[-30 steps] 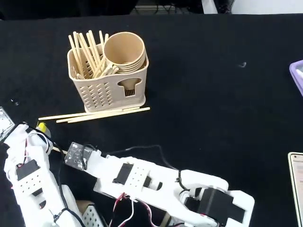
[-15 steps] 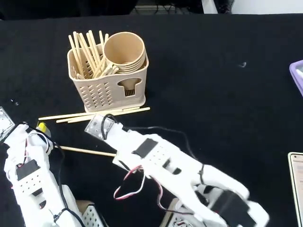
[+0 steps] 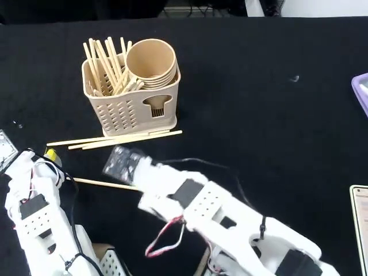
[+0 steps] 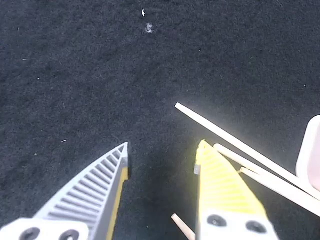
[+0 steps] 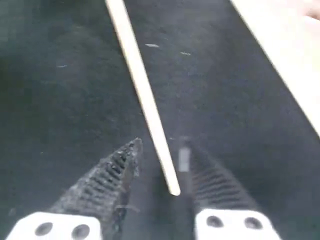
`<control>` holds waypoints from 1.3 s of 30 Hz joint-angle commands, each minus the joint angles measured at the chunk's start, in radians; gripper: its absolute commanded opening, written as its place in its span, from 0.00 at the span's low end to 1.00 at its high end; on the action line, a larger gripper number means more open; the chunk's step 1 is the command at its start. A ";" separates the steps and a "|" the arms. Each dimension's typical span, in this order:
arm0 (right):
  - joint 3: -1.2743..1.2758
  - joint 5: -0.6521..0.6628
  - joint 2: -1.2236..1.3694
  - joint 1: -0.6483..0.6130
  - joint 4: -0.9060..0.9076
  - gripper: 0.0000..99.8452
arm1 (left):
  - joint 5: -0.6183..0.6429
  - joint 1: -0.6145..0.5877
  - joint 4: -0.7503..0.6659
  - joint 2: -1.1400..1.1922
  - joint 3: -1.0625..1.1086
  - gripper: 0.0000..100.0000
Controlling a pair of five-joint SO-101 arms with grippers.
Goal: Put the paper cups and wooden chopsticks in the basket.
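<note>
Chopstick [image 5: 142, 95]: light, stiff, thin, probably prone to rolling, best pinched near its end, where right gripper [image 5: 160, 147] straddles it, jaws spread; left gripper [image 4: 163, 146] likewise spread, empty.

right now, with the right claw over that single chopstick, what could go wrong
The right claw is open around the single chopstick close to its end; closing there may let it swing or slip out.
The left claw sits open near the same stick, so the arms could bump.
The basket is already packed with leaning chopsticks, so another could snag going in.
</note>
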 commanded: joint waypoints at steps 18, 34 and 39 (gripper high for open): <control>-0.437 -0.009 0.604 -0.078 -0.037 0.20 | -0.005 -0.001 -0.018 -0.009 -0.007 0.22; -0.375 0.046 0.472 0.049 0.014 0.01 | -0.005 -0.001 -0.015 -0.009 -0.007 0.22; -0.357 0.046 0.170 0.147 0.164 0.01 | -0.005 -0.001 -0.018 -0.009 -0.007 0.22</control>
